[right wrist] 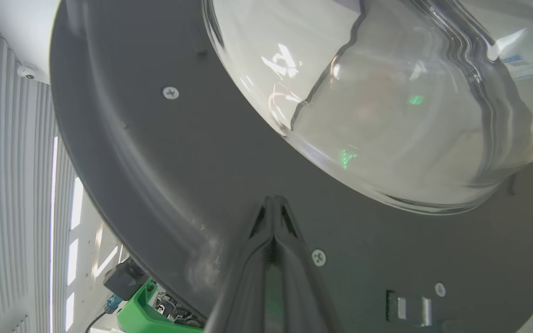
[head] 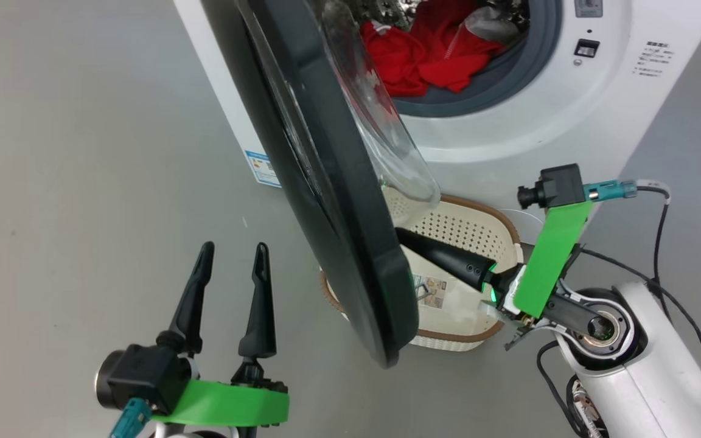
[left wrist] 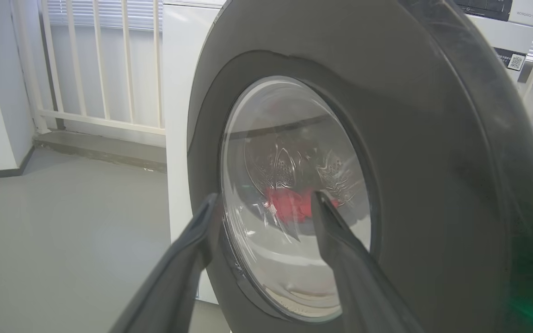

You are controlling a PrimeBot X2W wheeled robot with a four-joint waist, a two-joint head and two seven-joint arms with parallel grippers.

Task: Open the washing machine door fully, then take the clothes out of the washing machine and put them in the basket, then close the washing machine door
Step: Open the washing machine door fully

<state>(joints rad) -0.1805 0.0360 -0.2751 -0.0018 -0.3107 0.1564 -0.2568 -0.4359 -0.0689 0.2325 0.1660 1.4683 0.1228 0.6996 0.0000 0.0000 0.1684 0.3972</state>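
The washing machine (head: 509, 137) stands at the top of the head view. Its door (head: 332, 219) is swung partway out and seen edge-on, with the black rim and the glass bowl (right wrist: 387, 115) facing the drum. Red clothes (head: 432, 52) lie in the drum mouth and show through the glass (left wrist: 289, 206). Below the door, the basket (head: 499, 222) sits on the floor. My right gripper (head: 401, 235) is shut, its tips (right wrist: 273, 202) against the door's inner black face. My left gripper (head: 232, 255) stands open and empty, left of the door's outer face (left wrist: 266, 203).
Grey floor spreads to the left of the machine. A white railing (left wrist: 100, 69) and a wall stand behind it. My right arm's cables (head: 661, 243) hang beside the machine's right corner. A latch slot (right wrist: 407, 309) sits on the door's inner rim.
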